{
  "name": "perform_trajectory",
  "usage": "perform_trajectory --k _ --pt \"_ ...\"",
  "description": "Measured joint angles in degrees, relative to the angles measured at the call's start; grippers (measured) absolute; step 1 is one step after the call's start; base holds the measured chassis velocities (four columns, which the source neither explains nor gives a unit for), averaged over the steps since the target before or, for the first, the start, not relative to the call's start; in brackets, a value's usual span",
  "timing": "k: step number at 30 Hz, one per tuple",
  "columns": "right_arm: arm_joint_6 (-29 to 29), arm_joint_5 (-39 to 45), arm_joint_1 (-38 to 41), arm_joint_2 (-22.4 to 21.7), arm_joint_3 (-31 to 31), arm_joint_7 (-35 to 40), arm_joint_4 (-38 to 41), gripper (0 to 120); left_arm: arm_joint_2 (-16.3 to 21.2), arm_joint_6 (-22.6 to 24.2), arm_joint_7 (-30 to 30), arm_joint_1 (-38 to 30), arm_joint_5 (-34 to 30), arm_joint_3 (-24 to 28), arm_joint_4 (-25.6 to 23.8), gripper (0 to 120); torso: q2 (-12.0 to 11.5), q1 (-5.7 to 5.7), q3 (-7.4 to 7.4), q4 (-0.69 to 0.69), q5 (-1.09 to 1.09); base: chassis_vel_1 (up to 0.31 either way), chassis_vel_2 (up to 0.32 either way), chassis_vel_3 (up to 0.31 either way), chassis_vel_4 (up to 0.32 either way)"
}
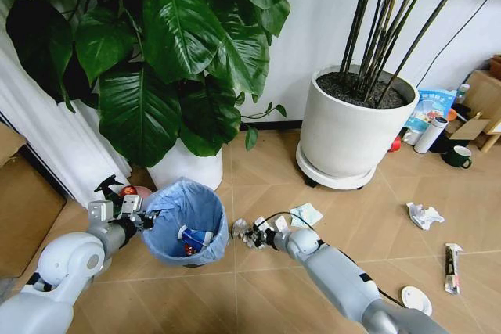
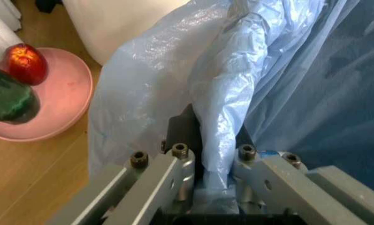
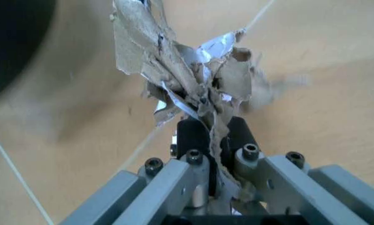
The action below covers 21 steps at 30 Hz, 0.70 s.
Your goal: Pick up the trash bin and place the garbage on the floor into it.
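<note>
The left hand pinches the bag-lined rim of the trash bin on the floor, and the right hand, just beside the bin, pinches torn, crumpled paper, which seems light and easily ripped.

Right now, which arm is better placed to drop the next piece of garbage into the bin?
The right. Its end effector already clamps a torn scrap just beside the trash bin, while the left end effector is busy gripping the bin's bag rim.
</note>
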Motion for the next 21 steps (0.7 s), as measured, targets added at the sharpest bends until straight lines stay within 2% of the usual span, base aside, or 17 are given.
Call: perform_trajectory --k 1,6,12,20,21 --pt "-0.60 1.06 -1.43 -1.35 1.92 0.22 4.65 0 0.30 0.00 0.07 -0.07 0.00 0.13 0.01 2 0.00 0.00 0.00 0.00 0.00 0.000 0.000 0.000 0.000" --pt "-0.60 2.42 -3.85 -4.20 6.32 0.28 15.88 0 1.45 0.00 0.32 -0.33 0.00 0.98 0.30 2 0.00 0.00 0.00 -0.01 0.00 0.000 0.000 0.000 0.000" --pt "-0.18 3.40 -3.43 -5.68 7.94 0.30 22.83 0 1.79 0.02 0.73 -0.95 0.00 2.18 0.95 2 0.00 0.00 0.00 0.00 0.01 0.000 0.000 0.000 0.000" --pt "-3.66 10.92 0.96 -10.46 8.64 2.43 37.93 0 2.15 0.15 1.66 -3.39 -0.60 4.93 2.30 2 0.00 0.00 0.00 0.01 0.00 0.000 0.000 0.000 0.000" --pt "-3.66 10.92 0.96 -10.46 8.64 2.43 37.93 0 2.15 0.15 1.66 -3.39 -0.60 4.93 2.30 2 0.00 0.00 0.00 0.01 0.00 0.000 0.000 0.000 0.000"
